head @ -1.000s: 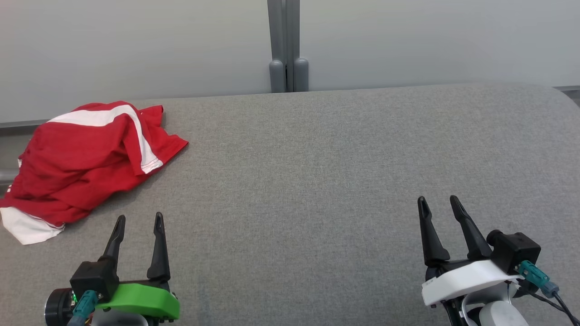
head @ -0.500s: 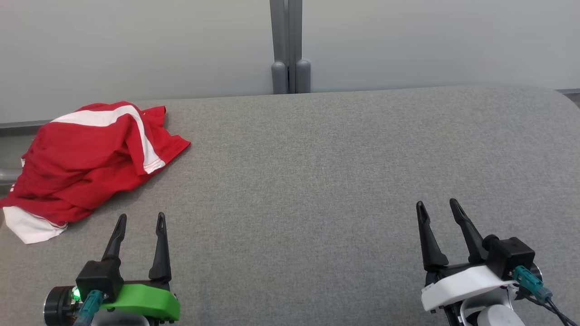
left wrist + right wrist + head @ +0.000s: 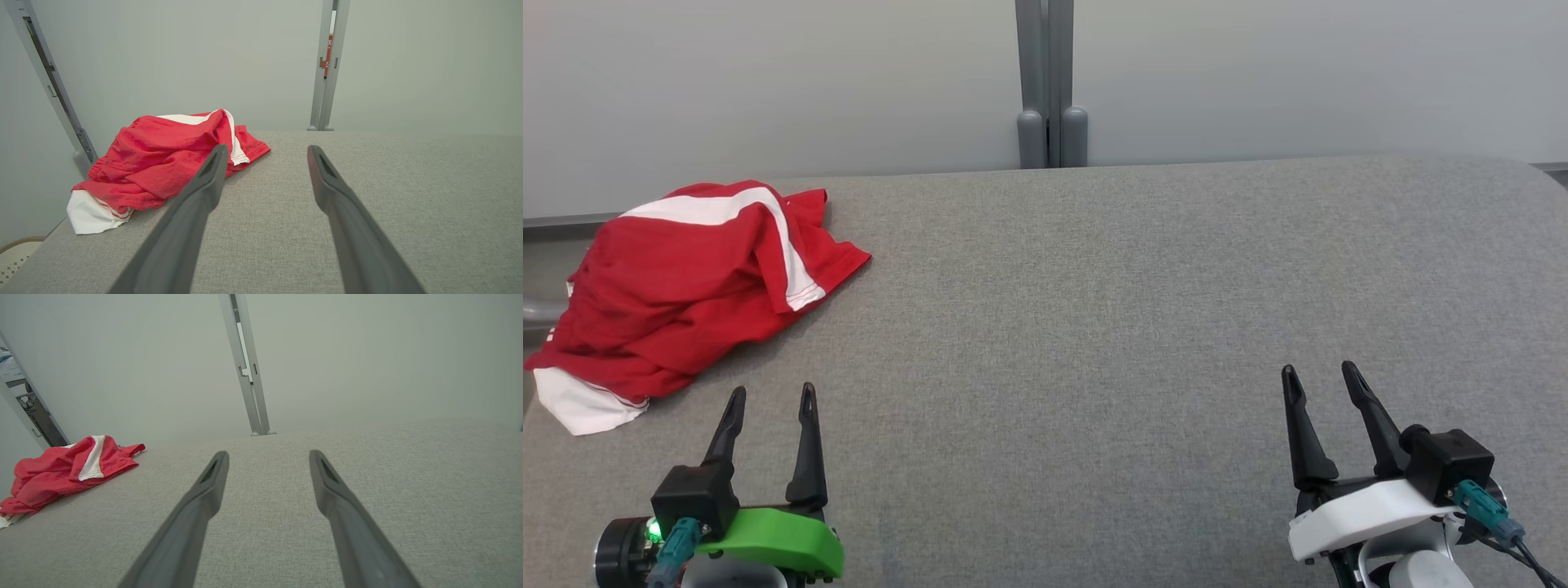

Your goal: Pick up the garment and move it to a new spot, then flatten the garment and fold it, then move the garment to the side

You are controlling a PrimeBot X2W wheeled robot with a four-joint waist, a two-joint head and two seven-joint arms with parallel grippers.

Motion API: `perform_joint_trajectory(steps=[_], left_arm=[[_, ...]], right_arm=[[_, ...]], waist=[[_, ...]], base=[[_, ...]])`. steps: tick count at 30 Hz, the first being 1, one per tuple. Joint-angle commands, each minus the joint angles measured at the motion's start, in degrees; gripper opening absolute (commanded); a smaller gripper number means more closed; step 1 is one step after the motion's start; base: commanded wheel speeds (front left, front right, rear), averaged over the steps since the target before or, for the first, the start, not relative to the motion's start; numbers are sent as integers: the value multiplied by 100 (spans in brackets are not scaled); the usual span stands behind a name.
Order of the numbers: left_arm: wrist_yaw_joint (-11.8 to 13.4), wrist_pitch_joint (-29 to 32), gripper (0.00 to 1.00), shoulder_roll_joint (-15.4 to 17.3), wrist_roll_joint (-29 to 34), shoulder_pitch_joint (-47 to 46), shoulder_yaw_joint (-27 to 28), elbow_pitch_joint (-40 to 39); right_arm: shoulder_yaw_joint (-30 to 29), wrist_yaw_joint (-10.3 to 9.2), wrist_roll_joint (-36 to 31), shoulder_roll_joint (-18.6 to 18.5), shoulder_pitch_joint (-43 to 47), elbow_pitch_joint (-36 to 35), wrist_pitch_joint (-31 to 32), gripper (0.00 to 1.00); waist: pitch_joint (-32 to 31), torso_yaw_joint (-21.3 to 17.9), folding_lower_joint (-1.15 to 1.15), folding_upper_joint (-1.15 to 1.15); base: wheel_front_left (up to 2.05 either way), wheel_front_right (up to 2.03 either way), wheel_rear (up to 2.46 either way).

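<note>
While parked low at the lower left of the frame, spread wide and empty: left gripper [image 3: 772, 390], two long dark tapering fingers [image 3: 204, 183] on a green mount, tips aimed up the frame with the heap of cloth just beyond and to their left. Probably set there for a short reach to the first pick-up; no contact with the cloth yet.

At the lower right of the frame, on a white mount: right gripper [image 3: 1319, 369], likewise released and holding nothing, well apart from the cloth, over bare table. Judged to be kept in reserve for the flattening and folding to come.

Further out, at the upper left of the frame and close to the table's left edge: garment [image 3: 686, 286], a crumpled red heap, soft and matt, creased into loose overlapping folds. Across its top and down one fold, a white stripe [image 3: 768, 237]; at its lower left, a white hem [image 3: 572, 404] spilling flat onto the surface. Limp enough, by the look of it, to sag and trail once lifted at a single point.

Beneath everything: table [image 3: 1094, 327], flat, covered in coarse grey woven fabric, rounded at the far right corner, with ample bare room at centre for spreading. Behind, pale smooth wall [image 3: 768, 82] panels joined by a grey post [image 3: 1052, 82] at top centre.
</note>
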Motion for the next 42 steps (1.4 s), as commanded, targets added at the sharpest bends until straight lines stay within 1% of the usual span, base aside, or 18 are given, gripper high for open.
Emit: perform_joint_trajectory(steps=[1,14,22,29,34,36,42], left_arm=[[31,20,100,49,1,88,15,-38],[106,32,100,105,-68,115,-7,-68],[160,19,100,157,-108,79,16,-42],[208,23,100,249,-129,77,67,-8],[243,52,100,295,-149,95,83,-12],[270,44,100,295,-172,101,86,-26],[320,2,100,333,-219,116,132,17]], right_arm=[[-17,2,7,-22,39,15,-18,100],[-7,2,35,-22,33,66,-18,100],[34,2,33,-22,34,41,-18,100],[93,2,22,-22,63,11,-18,100],[111,2,-34,-21,69,5,-18,100],[126,2,-65,-21,42,-2,-18,100],[161,2,-69,-22,10,17,-18,100]], waist=[[1,-1,0,0],[9,27,0,0],[50,225,0,0],[68,599,0,0],[97,943,0,0],[130,1164,0,0],[168,1549,0,0]], base=[[0,0,0],[0,0,0],[0,0,0],[0,0,0],[0,0,0],[0,0,0],[0,0,0]])
